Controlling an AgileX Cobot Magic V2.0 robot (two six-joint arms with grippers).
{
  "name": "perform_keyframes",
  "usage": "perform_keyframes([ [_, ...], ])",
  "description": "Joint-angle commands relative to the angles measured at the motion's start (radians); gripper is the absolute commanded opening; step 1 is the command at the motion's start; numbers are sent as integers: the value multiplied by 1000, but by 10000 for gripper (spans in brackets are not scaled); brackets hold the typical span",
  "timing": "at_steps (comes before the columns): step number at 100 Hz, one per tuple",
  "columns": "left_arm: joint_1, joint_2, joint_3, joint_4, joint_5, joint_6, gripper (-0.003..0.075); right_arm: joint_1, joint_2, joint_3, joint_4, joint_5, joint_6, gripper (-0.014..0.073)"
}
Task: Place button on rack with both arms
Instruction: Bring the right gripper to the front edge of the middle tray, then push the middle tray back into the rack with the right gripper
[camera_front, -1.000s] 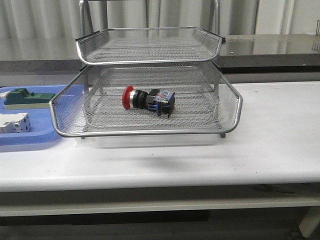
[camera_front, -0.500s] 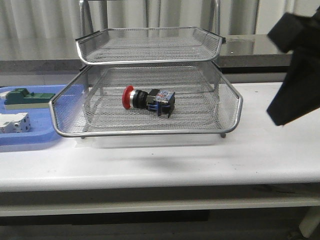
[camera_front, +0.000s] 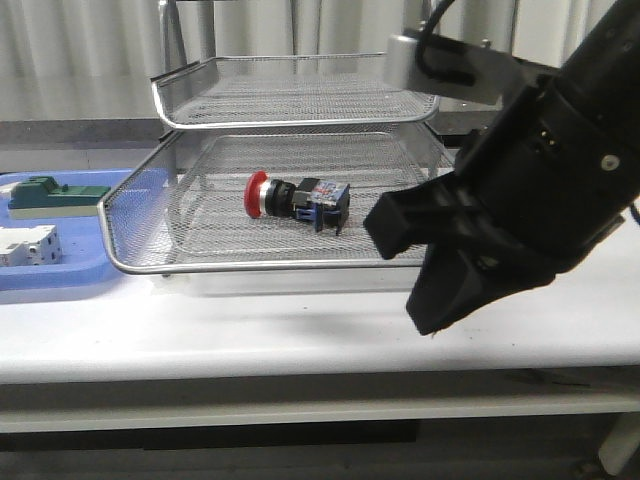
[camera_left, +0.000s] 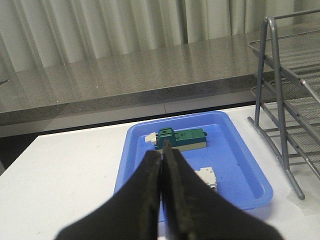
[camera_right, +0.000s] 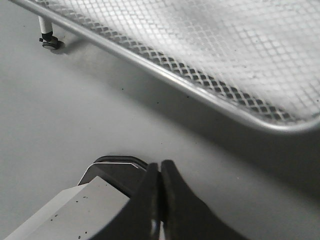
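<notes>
The button (camera_front: 297, 200), red cap pointing left, lies on its side in the pulled-out lower tray of the wire-mesh rack (camera_front: 300, 266). My right gripper (camera_front: 432, 322) is shut and empty. It hangs low over the table in front of the rack's right front corner, right of the button and apart from it. In the right wrist view its shut tips (camera_right: 160, 169) are just above the white table, near the tray's chrome rim (camera_right: 200, 92). My left gripper (camera_left: 163, 151) is shut and empty, short of the blue tray (camera_left: 245, 170). It is out of the front view.
The blue tray (camera_front: 60, 285), left of the rack, holds a green-and-cream block (camera_left: 182, 139) and a white switch (camera_left: 207, 177). The rack's upright posts (camera_left: 277, 100) stand beside the tray. One rack foot (camera_right: 50, 42) rests on the white table (camera_front: 300, 335). A grey counter runs behind.
My right arm came in from the right edge, moving left and down to the rack's right front corner. The button and rack have not moved.
</notes>
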Motion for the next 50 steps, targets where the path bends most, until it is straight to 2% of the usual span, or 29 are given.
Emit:
perform_keyframes([
  [1,1,4,-28,-8,-82,-10,4,18,2,-44,12,-78,-11,-67],
  [50,1,4,-28,-8,-82,-10,4,59,173,-205,-37,-54,-12,-67],
])
